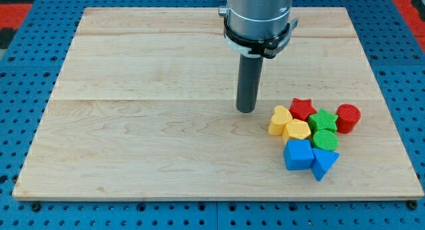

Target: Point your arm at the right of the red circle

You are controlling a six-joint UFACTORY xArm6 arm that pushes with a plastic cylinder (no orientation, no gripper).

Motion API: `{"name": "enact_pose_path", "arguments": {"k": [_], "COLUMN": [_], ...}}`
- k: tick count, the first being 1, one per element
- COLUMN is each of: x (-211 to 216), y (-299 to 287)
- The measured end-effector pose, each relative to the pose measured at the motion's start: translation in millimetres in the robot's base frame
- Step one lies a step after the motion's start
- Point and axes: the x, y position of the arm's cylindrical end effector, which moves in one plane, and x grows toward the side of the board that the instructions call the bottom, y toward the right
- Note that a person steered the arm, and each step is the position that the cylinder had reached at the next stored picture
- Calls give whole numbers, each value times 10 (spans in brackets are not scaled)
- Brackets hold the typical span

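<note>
The red circle is a short red cylinder at the right end of a cluster of blocks near the view's lower right. My tip rests on the wooden board, left of the cluster and well left of the red circle. Between them lie a red star and a green star. The tip touches no block.
The cluster also holds a yellow heart, a yellow hexagon, a green circle, a blue cube and a blue triangle. The board's right edge runs close beyond the red circle, with blue pegboard around.
</note>
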Motion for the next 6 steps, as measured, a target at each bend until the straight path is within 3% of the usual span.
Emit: {"name": "enact_pose_path", "arguments": {"k": [1, 2, 3, 5, 6], "x": [2, -621, -820, 186, 271], "y": [0, 14, 766, 2164, 1862]}}
